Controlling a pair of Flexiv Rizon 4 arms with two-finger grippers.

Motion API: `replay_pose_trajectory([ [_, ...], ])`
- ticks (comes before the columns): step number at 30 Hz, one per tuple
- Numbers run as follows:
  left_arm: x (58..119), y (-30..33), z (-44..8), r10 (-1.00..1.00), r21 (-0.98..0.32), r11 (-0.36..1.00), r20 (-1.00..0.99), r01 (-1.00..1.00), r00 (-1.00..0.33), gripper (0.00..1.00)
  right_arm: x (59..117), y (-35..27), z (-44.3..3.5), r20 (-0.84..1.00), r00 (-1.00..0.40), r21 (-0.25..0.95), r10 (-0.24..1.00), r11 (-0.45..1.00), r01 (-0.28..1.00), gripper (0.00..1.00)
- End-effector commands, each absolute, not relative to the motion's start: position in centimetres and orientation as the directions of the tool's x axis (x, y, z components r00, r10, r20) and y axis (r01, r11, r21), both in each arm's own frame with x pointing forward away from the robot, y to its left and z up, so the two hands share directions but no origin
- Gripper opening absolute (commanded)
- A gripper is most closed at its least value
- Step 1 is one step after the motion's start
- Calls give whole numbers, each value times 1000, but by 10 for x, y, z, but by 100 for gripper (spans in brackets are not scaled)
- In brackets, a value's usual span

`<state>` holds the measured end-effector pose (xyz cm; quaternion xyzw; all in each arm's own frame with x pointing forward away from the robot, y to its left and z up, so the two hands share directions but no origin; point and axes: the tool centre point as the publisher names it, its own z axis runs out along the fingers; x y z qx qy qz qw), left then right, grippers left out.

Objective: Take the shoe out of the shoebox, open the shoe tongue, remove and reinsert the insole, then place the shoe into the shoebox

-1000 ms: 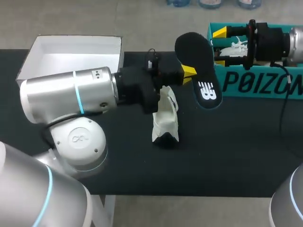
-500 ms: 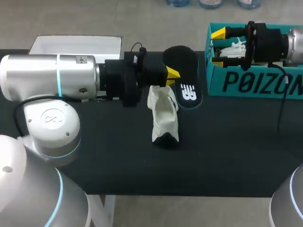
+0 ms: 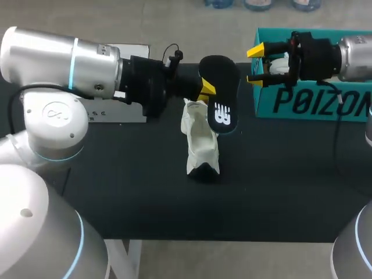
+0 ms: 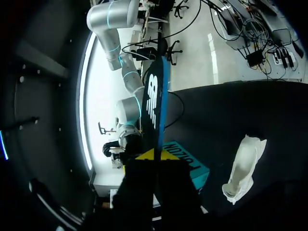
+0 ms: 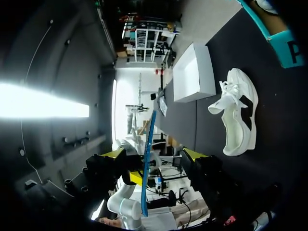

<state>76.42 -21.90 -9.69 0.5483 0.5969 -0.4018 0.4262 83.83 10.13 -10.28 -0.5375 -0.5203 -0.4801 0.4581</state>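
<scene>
One shoe (image 3: 201,141), white, rests on the black table (image 3: 279,186) near its middle, out of the shoebox; neither gripper touches it. Everything else is placed from this shoe.

One insole (image 3: 219,96), black with a blue edge, hangs just past the shoe's far end. The left gripper (image 3: 204,92) pinches it tight between both yellow tips. In the left wrist view the insole (image 4: 156,108) stands edge-on out of the left gripper (image 4: 157,155), and the shoe (image 4: 243,168) lies off to one side, apart from it.

One teal shoebox (image 3: 314,102) sits to the right of the shoe, near the table's far edge. The right gripper (image 3: 254,65) hovers at the box end nearest the shoe, fingers spread wide with nothing between them. A bit of white (image 3: 280,63) shows inside the box behind it; I cannot tell what it is. From the right wrist, the shoe (image 5: 237,115) lies ahead and to the side of the right gripper (image 5: 154,155).

One white box (image 3: 113,110) sits to the left of the shoe, mostly hidden behind the left arm (image 3: 64,55). There are two arms; the right arm (image 3: 349,55) reaches in over the shoebox.

For writing: the insole carries one white logo, the shoebox has one line of big dark letters on its side, and the white box bears a small label too tiny to read.
</scene>
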Motion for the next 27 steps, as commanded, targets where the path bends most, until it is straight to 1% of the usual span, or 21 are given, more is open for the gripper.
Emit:
replay_pose_trajectory([
  [1, 781, -233, -98, 332, -21, 18, -943, 1000, -26, 0, 840, 108, -101, 992, -14, 16, 126, -16, 1000, 77],
  [4, 782, -238, -100, 338, -12, -20, -941, 1000, -5, 0, 837, 111, -101, 991, -27, 27, 134, 7, 1000, 72],
  [7, 785, -244, -102, 347, 0, -47, -938, 999, 16, 0, 833, 113, -102, 990, -27, 24, 140, 22, 999, 71],
  [9, 789, -247, -102, 345, -3, -47, -939, 999, 13, 0, 832, 114, -103, 989, -25, 22, 143, 25, 999, 70],
  [11, 791, -250, -102, 341, -5, -44, -940, 999, 10, 0, 831, 115, -104, 989, -24, 21, 145, 26, 999, 65],
  [13, 794, -252, -103, 339, -3, -42, -941, 999, 12, 0, 830, 115, -104, 990, -20, 17, 141, 25, 1000, 65],
  [14, 797, -254, -102, 336, -2, -36, -942, 999, 10, 0, 829, 115, -104, 990, -19, 15, 139, 25, 1000, 64],
  [15, 798, -255, -102, 336, -1, -36, -942, 999, 11, 0, 828, 116, -105, 990, -17, 14, 139, 25, 1000, 60],
  [19, 800, -257, -103, 338, 2, -22, -941, 1000, 10, 0, 828, 117, -109, 990, -6, 3, 141, 21, 1000, 39],
  [22, 800, -259, -105, 336, 1, -6, -942, 1000, 3, 0, 828, 117, -111, 990, 2, -4, 140, 17, 1000, 32],
  [23, 801, -261, -106, 334, 6, 14, -943, 1000, 2, 0, 828, 117, -112, 990, 7, -7, 143, 3, 1000, 27],
  [24, 801, -261, -106, 333, 9, 23, -943, 1000, 1, 0, 829, 117, -113, 990, 15, -14, 143, -9, 1000, 0],
  [25, 802, -262, -107, 334, 9, 19, -943, 1000, 2, 0, 830, 116, -114, 989, 20, -17, 145, -24, 1000, 0],
  [26, 801, -262, -107, 341, 18, 29, -940, 999, 7, 34, 831, 116, -116, 989, 23, -18, 149, -38, 999, 0],
  [27, 801, -262, -107, 348, 16, 35, -938, 999, 3, 78, 832, 115, -116, 988, 26, -19, 149, -48, 999, 0],
])
